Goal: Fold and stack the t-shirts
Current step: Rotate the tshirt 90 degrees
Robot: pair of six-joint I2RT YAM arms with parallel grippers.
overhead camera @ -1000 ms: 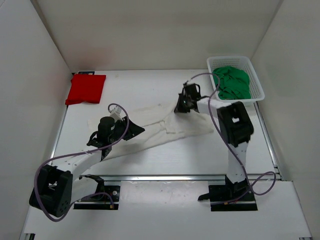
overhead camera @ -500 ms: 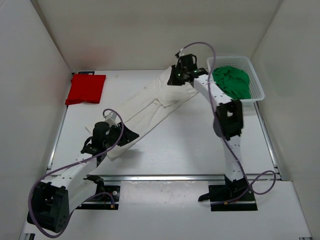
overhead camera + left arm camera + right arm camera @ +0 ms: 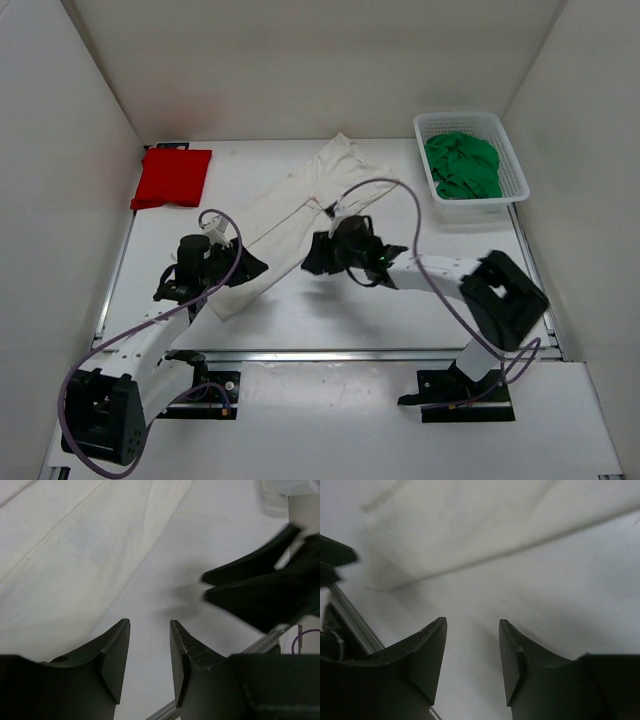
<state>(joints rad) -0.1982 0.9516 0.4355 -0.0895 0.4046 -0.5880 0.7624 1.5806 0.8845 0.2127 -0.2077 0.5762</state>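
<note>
- i see the long cream-white cloth t-shirt (image 3: 290,205) lying stretched diagonally across the white surface (image 3: 400,320).
- my left fingers (image 3: 250,266) stand narrowly apart, empty, beside its near end.
- my right fingers (image 3: 313,255) stand partly open, empty, just beside its edge.
- the folded red cloth t-shirt (image 3: 172,178) lies far left.
- the crumpled green cloth t-shirt (image 3: 462,165) fills the white plastic mesh basket (image 3: 458,118).

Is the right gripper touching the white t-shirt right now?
Apart. The right wrist view shows the right gripper open over bare table, with the edge of the white t-shirt lying beyond both fingertips.
</note>
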